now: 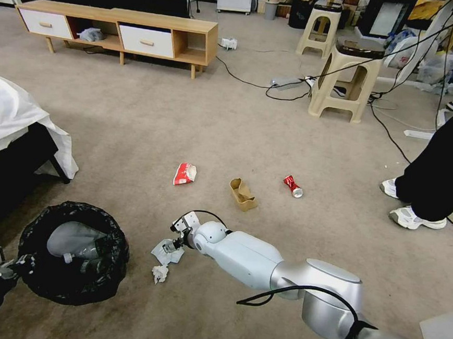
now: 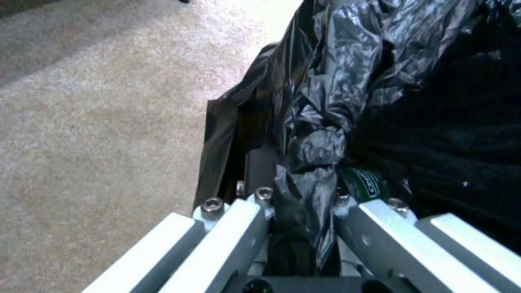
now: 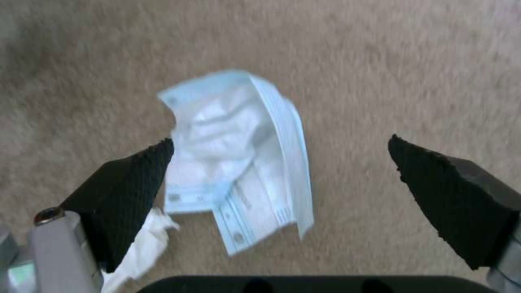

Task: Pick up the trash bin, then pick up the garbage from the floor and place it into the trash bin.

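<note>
Two grippers work: the left gripper point(image 2: 304, 228) is clamped on the trash bin point(image 1: 73, 251) rim at 8 o'clock. Right gripper point(image 3: 279, 162), fingers spread apart, hovers over a pale face mask at 6 o'clock.

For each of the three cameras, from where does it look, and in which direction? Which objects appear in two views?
Head view: from the robot's head, forward and down at the carpet; both arms show.
Left wrist view: from the left wrist, along the left gripper shut on the trash bin rim.
Right wrist view: from the right wrist, down past the open right gripper at the white and blue face mask.
Shared: trash bin and face mask also appear in the head view.
</note>
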Robot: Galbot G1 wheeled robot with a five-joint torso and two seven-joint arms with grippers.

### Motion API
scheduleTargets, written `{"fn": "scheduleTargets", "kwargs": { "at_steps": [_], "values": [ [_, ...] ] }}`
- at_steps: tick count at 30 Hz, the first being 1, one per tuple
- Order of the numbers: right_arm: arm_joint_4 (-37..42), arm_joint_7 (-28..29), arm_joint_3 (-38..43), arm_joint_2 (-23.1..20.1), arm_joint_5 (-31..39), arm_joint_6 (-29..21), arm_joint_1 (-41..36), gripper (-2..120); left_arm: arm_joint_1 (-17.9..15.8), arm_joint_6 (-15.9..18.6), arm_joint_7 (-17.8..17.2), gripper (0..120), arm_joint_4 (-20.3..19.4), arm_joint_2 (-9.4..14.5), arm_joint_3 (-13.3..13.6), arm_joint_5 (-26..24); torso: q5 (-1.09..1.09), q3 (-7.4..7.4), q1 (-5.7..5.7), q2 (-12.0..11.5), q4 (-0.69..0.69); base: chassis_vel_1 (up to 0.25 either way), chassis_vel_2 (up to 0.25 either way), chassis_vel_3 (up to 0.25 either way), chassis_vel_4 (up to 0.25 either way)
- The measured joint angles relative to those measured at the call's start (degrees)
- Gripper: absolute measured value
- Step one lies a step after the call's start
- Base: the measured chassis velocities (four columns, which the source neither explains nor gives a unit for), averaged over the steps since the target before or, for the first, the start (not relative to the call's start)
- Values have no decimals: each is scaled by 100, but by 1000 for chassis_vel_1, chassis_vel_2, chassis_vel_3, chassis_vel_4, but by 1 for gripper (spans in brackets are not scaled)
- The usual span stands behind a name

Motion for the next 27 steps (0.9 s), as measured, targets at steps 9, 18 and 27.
{"fn": "scheduleTargets", "kwargs": {
  "at_steps": [9,18,27],
  "values": [
    [-168,-186,28,0,-94,67,-67,100,-28,-9,1,1,27,-31,35,56,0,0,0,0,1,0,0,0,0],
    [-304,-280,87,0,-145,148,-69,100,-81,-10,0,1,46,-49,74,87,0,0,0,0,0,0,0,0,0],
    [-391,-407,132,0,-182,221,-56,90,-118,-10,-6,1,53,-74,144,146,0,0,0,0,0,0,0,0,0]
  ]
}}
